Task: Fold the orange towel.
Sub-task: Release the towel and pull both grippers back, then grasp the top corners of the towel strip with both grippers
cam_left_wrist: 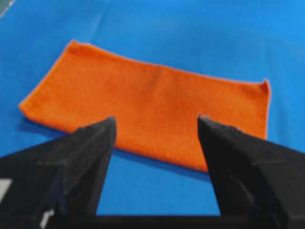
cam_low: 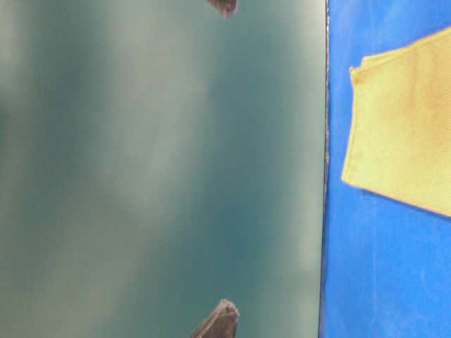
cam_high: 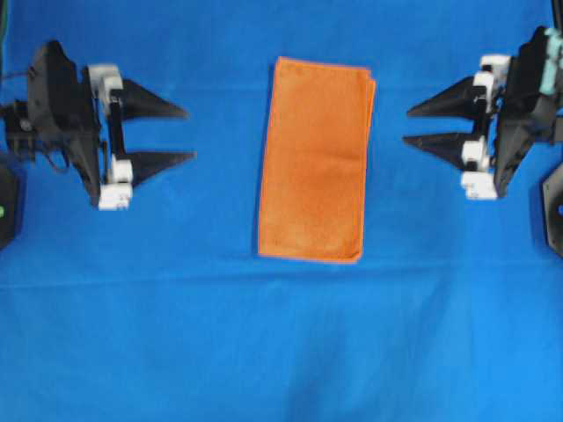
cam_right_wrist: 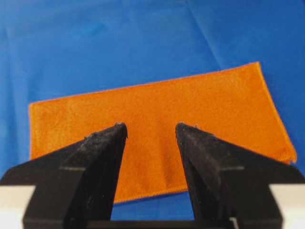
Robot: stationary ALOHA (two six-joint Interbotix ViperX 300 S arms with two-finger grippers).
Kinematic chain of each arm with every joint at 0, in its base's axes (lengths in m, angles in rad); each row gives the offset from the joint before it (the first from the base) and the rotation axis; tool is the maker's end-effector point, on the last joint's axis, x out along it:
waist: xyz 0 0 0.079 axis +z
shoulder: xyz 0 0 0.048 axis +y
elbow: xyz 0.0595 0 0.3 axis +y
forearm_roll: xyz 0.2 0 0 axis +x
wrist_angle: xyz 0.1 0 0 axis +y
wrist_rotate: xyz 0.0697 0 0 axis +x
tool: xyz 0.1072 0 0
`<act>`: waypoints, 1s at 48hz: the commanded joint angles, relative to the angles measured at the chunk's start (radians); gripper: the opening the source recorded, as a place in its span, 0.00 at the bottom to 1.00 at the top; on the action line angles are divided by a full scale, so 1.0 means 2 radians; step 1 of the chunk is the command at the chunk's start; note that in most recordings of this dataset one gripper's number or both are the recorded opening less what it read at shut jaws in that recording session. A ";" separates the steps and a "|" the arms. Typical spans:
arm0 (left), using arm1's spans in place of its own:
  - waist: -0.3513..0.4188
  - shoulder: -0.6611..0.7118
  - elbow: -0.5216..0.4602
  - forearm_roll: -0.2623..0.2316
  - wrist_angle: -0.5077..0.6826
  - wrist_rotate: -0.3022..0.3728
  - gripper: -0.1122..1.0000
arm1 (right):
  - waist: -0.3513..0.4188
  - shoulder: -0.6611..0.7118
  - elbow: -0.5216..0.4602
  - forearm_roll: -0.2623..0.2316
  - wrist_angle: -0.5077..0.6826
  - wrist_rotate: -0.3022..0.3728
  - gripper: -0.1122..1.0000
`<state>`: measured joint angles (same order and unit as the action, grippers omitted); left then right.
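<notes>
The orange towel (cam_high: 315, 160) lies flat on the blue table cover as a tall rectangle, folded in half, with two layered edges showing at its upper right corner. It also shows in the table-level view as a yellowish towel (cam_low: 405, 144), and fills the middle of both wrist views as the towel (cam_left_wrist: 147, 112) and the towel (cam_right_wrist: 157, 129). My left gripper (cam_high: 188, 134) hovers to the left of it, open and empty. My right gripper (cam_high: 408, 127) hovers to its right, also open and empty. Both point at the towel without touching it.
The blue cover (cam_high: 281, 352) spreads across the whole table. Black arm bases sit at the left edge (cam_high: 7, 207) and the right edge (cam_high: 554, 207). In the table-level view a grey-green wall (cam_low: 162, 169) fills the left part.
</notes>
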<state>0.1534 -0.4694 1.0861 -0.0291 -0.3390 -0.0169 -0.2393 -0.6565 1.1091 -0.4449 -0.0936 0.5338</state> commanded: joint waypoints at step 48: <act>0.119 0.254 -0.189 0.001 -0.015 0.002 0.91 | -0.160 0.226 -0.096 -0.002 -0.019 -0.005 0.68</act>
<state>0.3712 -0.0061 0.7655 -0.0276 -0.3605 -0.0153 -0.5384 -0.2623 0.9603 -0.4464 -0.1104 0.5246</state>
